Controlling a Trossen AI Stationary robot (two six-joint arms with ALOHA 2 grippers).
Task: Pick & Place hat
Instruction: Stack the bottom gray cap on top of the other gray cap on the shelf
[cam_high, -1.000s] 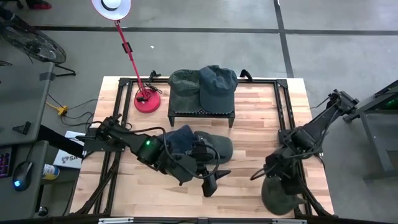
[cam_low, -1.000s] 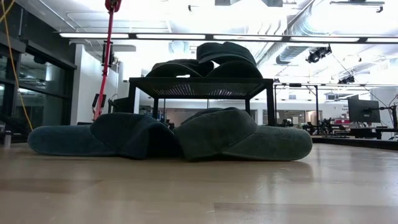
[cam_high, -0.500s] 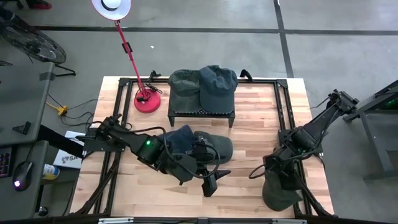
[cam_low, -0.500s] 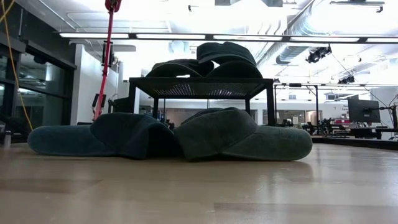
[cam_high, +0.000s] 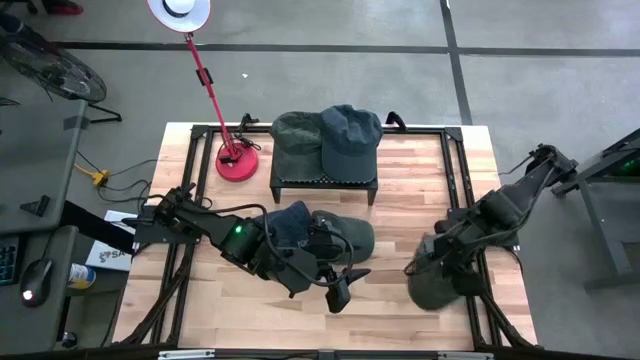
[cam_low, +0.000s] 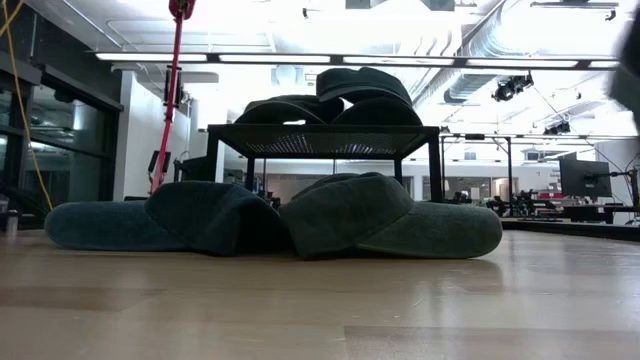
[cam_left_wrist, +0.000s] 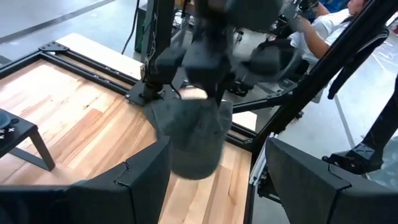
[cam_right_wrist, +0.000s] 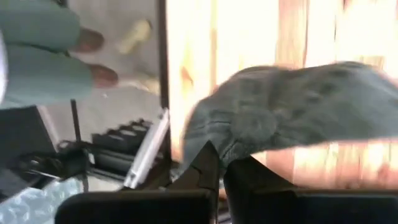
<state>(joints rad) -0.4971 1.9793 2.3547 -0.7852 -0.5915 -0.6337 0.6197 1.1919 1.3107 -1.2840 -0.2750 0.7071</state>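
My right gripper (cam_high: 432, 258), over the table's near right part, is shut on a grey-green hat (cam_high: 436, 285) that also shows in the left wrist view (cam_left_wrist: 193, 140). A blue hat (cam_high: 288, 222) and a green hat (cam_high: 350, 235) lie side by side at mid table, crowns up. Two more hats (cam_high: 325, 135) rest on a black rack (cam_high: 325, 180) at the far side. My left gripper (cam_high: 345, 285) hovers open near the green hat, holding nothing. My right gripper pinches the hat's edge (cam_right_wrist: 219, 148) between its two shut fingers, which come at it steeply from above. The hat hangs below the fingers (cam_left_wrist: 205, 93), its crown sagging down, and seems clear of the tabletop.
A red lamp base (cam_high: 238, 160) with its slanting pole stands at the far left. A black frame (cam_high: 455, 170) runs round the table's edges. Bare wood lies between the two arms at the near side. People sit beyond the table's right side (cam_left_wrist: 323, 25).
My right gripper has tipped and rolled at the wrist, carrying the grey-green hat from the near right corner and a little toward the far edge. The hat now hangs below it. My left arm has kept still.
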